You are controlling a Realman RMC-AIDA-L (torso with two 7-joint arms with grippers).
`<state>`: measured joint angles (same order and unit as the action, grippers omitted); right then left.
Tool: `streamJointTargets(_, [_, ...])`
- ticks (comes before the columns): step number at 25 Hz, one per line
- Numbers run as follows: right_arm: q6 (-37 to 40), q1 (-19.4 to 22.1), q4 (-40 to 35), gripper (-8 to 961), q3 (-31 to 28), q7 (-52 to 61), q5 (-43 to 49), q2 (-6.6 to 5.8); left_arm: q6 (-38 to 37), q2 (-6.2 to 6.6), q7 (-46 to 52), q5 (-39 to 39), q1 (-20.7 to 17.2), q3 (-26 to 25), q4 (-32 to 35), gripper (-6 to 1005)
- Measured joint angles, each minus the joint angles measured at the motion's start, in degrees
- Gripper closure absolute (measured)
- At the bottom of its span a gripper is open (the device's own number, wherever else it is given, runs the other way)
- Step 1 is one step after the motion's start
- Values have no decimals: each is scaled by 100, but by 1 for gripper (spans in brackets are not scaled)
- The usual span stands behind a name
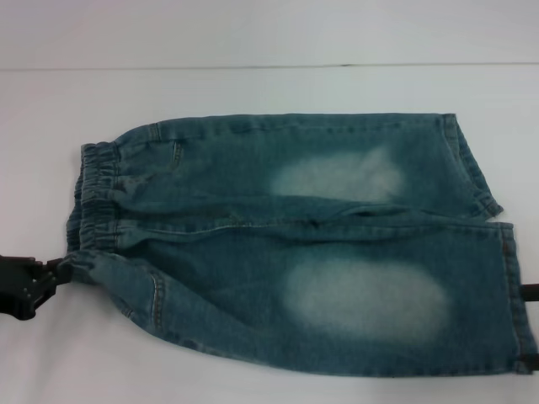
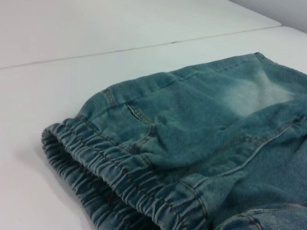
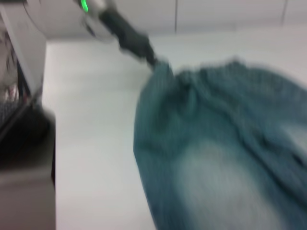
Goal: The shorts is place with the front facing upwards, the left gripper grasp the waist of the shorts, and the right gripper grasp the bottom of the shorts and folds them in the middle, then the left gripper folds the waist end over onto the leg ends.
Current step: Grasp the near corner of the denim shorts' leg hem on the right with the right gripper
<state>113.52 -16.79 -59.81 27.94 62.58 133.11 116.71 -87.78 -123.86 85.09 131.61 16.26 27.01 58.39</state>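
Denim, blue-green and faded, fills the middle of the white table [image 1: 253,42]: the shorts [image 1: 295,244] lie flat with their legs running across the head view, the waist [image 1: 97,198] toward the robot's left and the bottom of the shorts [image 1: 497,252] toward its right. The left gripper [image 1: 52,273] sits at the near corner of the waistband, its black fingers clamped on a pinch of cloth that is drawn out into a small taut point. The right gripper [image 1: 529,328] shows only as dark slivers at the near leg hem, and it is open, not yet holding the cuff. The risk, as I judge it, lies in that narrow pinch: the left claw has only a corner of the band, so a lift could let the heavy denim slide free, or drag the whole garment sideways and skew the fold line. If the right claw catches just one layer of the hem, the near leg could open and sag instead of folding cleanly. The waistband is gathered elastic, ruffled into tight ridges with orange stitching, clear in the left wrist view; a slit pocket [image 2: 139,114] sits just beyond it. The thighs carry two pale oval worn patches [image 1: 366,299], the cuffs are turned and stitched, and a seam ridge runs between the legs.
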Motion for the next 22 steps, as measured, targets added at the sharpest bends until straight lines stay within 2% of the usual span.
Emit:
streamJointTargets(5, [41, -330, -930, 102, 361, 1169, 894, -24, -24, 6, 5, -4, 26, 17, 6, 930])
streamJointTargets(9, [51, -660, -1078, 103, 833, 1829, 1732, -69, -87, 11, 6, 19, 29, 55, 6, 931])
streamJointTargets(12, [51, -853, -1068, 112, 1010, 2046, 2194, -25, -75, 12, 7, 29, 28, 61, -19, 932])
streamJointTargets(22, [16, -935, -956, 168, 1501, 2480, 2350, 55, -46, 11, -20, 34, -15, 42, -53, 936])
